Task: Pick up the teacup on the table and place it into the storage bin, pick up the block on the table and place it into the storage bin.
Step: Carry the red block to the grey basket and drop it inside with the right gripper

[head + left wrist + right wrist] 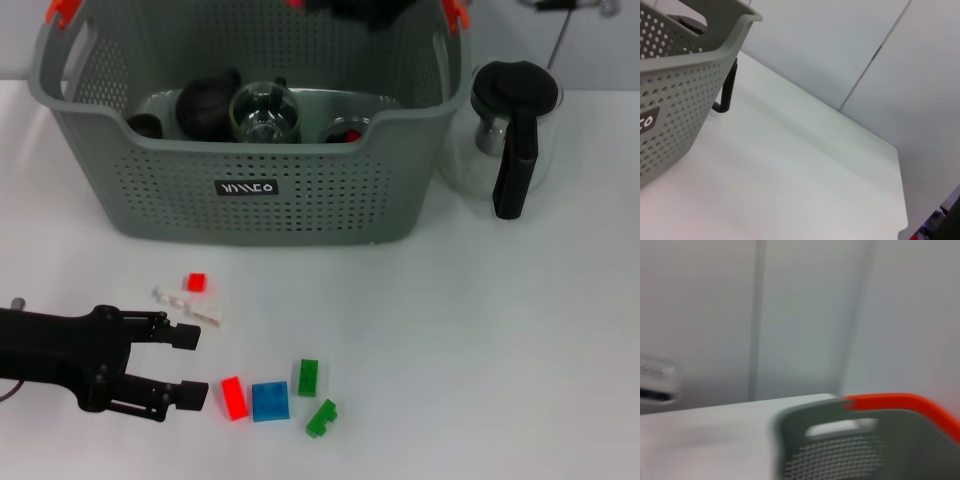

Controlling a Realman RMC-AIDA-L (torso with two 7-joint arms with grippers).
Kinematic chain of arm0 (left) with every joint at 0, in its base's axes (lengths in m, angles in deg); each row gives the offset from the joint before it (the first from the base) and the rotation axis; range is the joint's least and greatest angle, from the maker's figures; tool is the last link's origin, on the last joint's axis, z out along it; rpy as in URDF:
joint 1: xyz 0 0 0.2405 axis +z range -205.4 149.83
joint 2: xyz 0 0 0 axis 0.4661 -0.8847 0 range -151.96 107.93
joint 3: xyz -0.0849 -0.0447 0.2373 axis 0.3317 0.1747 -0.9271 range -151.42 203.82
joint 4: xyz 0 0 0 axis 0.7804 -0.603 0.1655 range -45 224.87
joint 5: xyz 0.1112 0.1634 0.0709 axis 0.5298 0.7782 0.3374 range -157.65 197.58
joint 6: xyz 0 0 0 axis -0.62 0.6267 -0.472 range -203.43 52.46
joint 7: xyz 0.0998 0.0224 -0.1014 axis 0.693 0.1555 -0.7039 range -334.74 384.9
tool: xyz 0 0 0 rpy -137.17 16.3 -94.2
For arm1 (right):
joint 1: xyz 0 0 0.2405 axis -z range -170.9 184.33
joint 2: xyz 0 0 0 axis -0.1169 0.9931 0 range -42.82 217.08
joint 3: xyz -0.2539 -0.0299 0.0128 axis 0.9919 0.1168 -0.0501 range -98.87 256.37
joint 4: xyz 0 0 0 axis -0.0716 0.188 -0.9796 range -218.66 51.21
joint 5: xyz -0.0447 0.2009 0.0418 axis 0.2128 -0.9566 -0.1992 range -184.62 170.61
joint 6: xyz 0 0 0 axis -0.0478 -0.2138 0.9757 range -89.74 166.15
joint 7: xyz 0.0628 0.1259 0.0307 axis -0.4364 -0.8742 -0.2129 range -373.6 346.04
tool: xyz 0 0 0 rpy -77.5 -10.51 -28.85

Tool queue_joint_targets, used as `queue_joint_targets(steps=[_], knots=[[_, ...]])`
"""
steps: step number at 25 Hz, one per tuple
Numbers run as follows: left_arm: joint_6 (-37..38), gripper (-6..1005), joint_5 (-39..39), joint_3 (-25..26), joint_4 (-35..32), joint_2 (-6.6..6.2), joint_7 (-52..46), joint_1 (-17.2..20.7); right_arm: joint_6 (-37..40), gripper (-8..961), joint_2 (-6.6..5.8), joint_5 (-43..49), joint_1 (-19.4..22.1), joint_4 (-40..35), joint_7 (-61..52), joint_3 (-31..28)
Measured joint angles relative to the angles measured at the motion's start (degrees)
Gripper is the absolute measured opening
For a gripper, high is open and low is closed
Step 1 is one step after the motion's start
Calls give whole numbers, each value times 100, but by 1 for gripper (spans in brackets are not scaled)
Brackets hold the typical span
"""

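The large grey perforated plastic storage bin (250,190), with cut-out handles, orange clips at its rim and a small black label on its front wall, stood at the back of the white bench (500,340). Inside it lay dark rounded vessels and a clear glass globe-shaped vessel (264,112); which of these was the teacup could not be told. Just beside the bin, on its right, stood a clear glass jug with a black lid and black handle (510,130). In front of the bin a scatter of small plastic blocks lay on the bench: a small red square block (196,282) nearest the bin, a clear pale block (190,305) just beside it, and farther from the bin a red oblong block (234,398), a blue square block (269,401) just beside it, and two green blocks (308,377) (321,418) close by. The black left gripper (195,365) lay low over the bench, well in front of the bin's left half, its jaws spread wide apart and holding nothing, the lower tip just beside the red oblong block. The right gripper was seen only as a dark blur over the bin; its wrist view showed only the bin's rim and an orange clip (900,405).
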Motion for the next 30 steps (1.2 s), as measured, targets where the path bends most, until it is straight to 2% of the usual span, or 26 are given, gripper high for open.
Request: queue_joint_targets(steps=[3, 9, 20, 30], knots=[[-12, 878, 2, 0, 0, 0, 0, -23, -187, 116, -29, 285, -73, 225, -66, -315], [-29, 878, 7, 0, -15, -8, 0, -77, -920, 116, -35, 1086, -291, 928, -120, -357], [-52, 877, 30, 0, -35, -4, -38, -134, -2171, 115, 212, 1883, -801, 2354, 117, -11], [-70, 877, 35, -13, -36, -11, -37, -147, -2482, 115, 227, 1901, -886, 2868, 140, 157]])
